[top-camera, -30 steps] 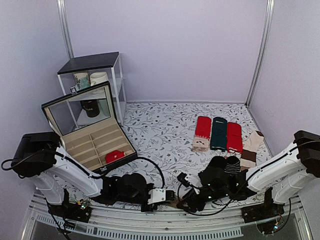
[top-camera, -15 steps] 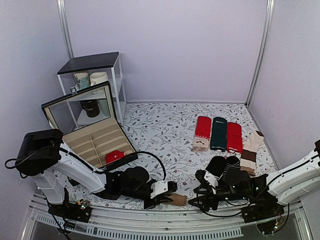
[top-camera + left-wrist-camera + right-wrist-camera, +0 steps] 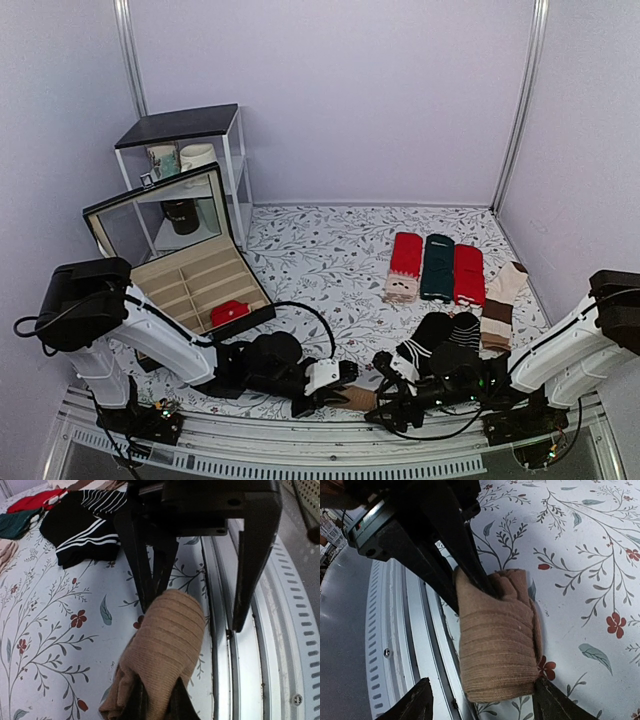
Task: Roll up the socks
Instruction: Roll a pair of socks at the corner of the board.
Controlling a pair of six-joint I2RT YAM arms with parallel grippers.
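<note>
Item: socks, one brown rolled bundle. Location: pinched in my left pincer; flanked by my right pincer, fingers spread. Step: roll seemingly formed. Next, probably: secure it, then release gently.

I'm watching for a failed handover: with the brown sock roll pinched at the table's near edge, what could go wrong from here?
1. The brown sock roll sits right beside the metal rail; released carelessly, it may slip off the cloth.
2. The left end effector pinches only one end, so the layers could loosen.
3. The open right end effector straddles the roll only at its free end; closing may grip just that end.
</note>
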